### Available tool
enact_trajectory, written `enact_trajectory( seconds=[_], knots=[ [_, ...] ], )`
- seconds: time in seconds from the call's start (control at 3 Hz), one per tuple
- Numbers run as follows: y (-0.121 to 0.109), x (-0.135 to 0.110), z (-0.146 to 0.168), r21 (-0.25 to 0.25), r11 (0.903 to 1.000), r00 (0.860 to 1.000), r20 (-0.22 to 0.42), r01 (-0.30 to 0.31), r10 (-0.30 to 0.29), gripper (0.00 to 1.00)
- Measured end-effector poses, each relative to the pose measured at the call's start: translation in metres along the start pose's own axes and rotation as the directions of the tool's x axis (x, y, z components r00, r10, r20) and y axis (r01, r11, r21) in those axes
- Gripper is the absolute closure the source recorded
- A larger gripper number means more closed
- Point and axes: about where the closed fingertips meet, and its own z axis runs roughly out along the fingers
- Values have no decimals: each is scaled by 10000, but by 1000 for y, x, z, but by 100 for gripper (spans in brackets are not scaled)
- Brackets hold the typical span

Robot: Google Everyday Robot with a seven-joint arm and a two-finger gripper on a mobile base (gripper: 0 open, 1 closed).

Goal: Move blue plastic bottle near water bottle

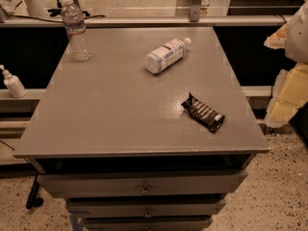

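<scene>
The blue plastic bottle (165, 55) lies on its side on the far middle of the grey table (120, 114), with its white cap pointing to the far right. The water bottle (75, 29) stands upright at the table's far left corner, well apart from the blue one. My gripper (288, 83) shows as a pale yellow and white shape at the right edge of the view, off the table's right side and away from both bottles. It holds nothing that I can see.
A black snack wrapper (203, 112) lies on the table near the right front. A small white pump bottle (13, 83) stands on a ledge to the left. Drawers (144, 189) sit below the tabletop. A rail runs behind the table.
</scene>
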Motion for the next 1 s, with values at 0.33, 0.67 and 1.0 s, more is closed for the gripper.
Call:
enact_trajectory(
  seconds=[0.33, 0.67, 1.0],
  knots=[
    [0, 0, 0, 0, 10000, 10000, 1, 0, 0, 0],
    [1, -3, 6, -70, 9999, 9994, 327, -80, 82, 0],
    [7, -8, 33, -362, 9985, 9936, 1033, -423, 458, 0]
  ],
)
